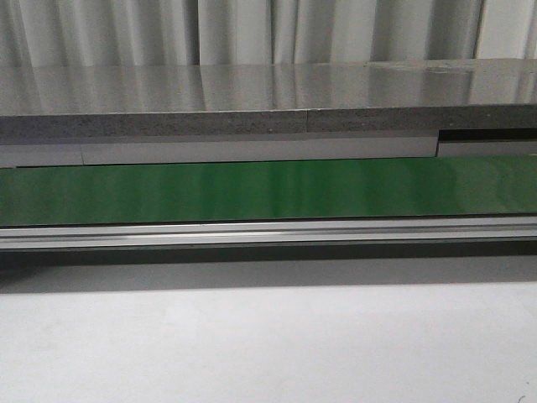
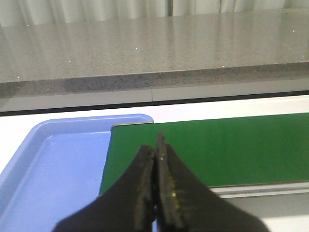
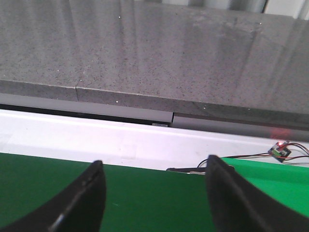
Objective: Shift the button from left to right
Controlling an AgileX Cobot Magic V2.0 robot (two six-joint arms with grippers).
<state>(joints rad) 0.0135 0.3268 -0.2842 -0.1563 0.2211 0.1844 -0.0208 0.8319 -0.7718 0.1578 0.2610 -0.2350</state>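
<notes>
- Looking forward over the rig, you see a green conveyor belt running across the whole width of the front view, with an aluminium rail along its near edge and a bare white worktop in front of it.
- Behind the belt you have a grey speckled stone counter, and pale curtains hang at the back.
- Neither arm shows in the front view.
- Your left end effector is closed: in the left wrist view its two black fingers press together at the tips with nothing between them.
- It hangs over the end of the green belt, just beside a blue plastic tray; the part of the tray that you can see holds nothing.
- Your right end effector is open: in the right wrist view its black fingers stand well apart, with the green belt and a thin black part with a wire showing in the gap.
- Past the right end effector, at the belt's far edge, you can see a small circuit board with a red light and thin wires leading to it.
- The button does not appear in any of the three views, so you cannot tell from them where it lies.
</notes>
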